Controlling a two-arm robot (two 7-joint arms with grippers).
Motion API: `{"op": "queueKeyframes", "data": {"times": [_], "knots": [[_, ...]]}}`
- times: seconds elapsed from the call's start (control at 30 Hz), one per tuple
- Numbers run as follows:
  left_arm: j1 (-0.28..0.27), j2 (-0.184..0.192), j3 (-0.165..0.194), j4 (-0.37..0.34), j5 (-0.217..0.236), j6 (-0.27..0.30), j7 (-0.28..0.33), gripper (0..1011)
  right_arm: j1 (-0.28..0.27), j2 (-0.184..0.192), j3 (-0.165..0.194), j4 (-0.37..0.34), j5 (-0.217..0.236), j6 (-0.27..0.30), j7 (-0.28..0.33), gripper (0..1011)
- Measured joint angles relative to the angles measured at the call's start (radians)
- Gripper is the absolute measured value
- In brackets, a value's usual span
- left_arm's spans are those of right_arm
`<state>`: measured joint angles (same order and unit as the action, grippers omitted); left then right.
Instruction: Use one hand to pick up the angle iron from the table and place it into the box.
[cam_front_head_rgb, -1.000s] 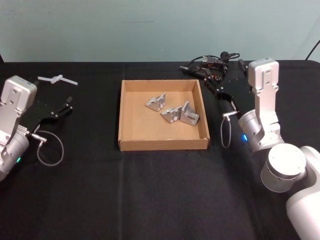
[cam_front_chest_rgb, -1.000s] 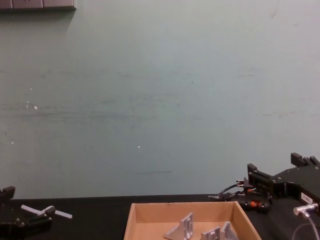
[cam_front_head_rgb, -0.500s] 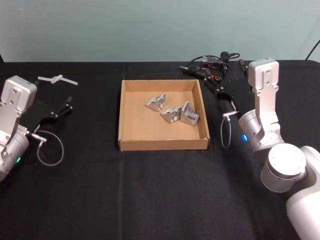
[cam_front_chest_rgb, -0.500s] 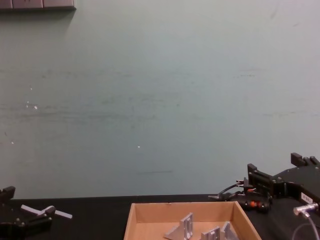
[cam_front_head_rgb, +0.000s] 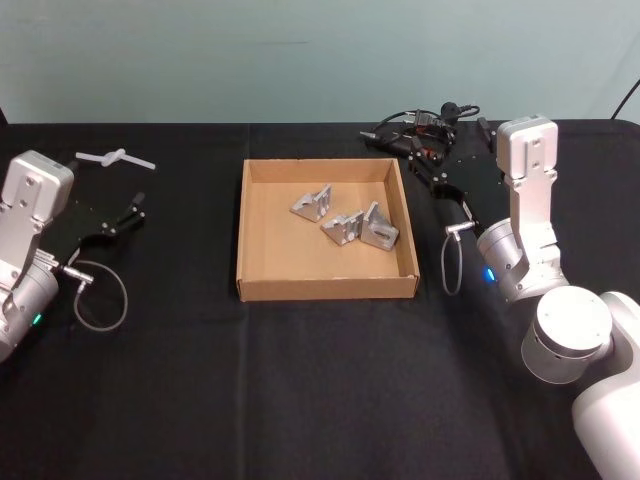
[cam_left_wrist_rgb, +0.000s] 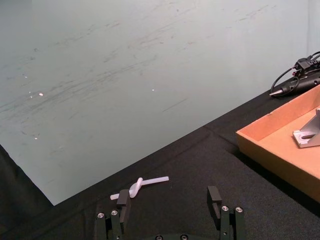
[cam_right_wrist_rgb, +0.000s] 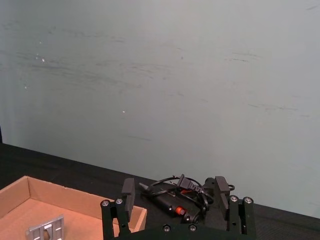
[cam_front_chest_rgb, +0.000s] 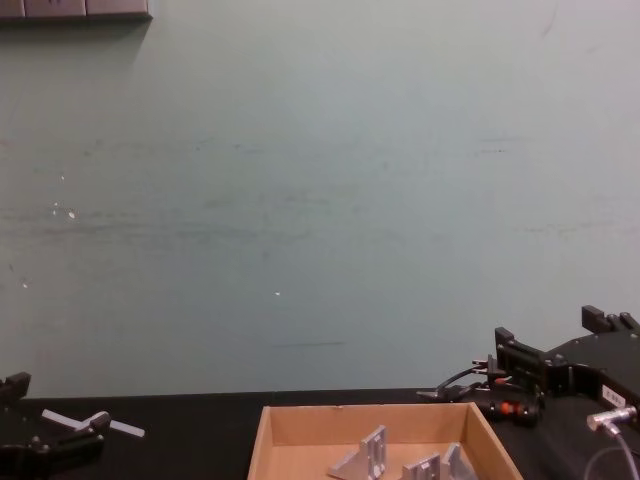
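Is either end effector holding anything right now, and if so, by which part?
Nothing is held. The left end effector and the right end effector are both open and empty; three angle irons lie in the box.

Head view looks down from above the near edge of the worktop (cam_front_head_rgb: 320, 400), taking in its full width. Chest view sits low, faces the far wall, catching the box (cam_front_chest_rgb: 375, 425) at the worktop's far part. Each wrist view looks low across the worktop toward the wall; all four views share the box.
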<state>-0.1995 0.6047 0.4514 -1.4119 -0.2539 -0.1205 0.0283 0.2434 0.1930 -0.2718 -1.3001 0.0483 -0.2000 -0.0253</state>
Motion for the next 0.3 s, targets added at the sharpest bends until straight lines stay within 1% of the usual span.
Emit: {"op": "queueKeyframes", "data": {"times": [0.3], "knots": [[0.000, 0.000, 0.000, 0.000, 0.000, 0.000, 0.000, 1005, 0.000, 0.000, 0.000, 0.000, 0.000, 0.000, 0.000, 1000]]}}
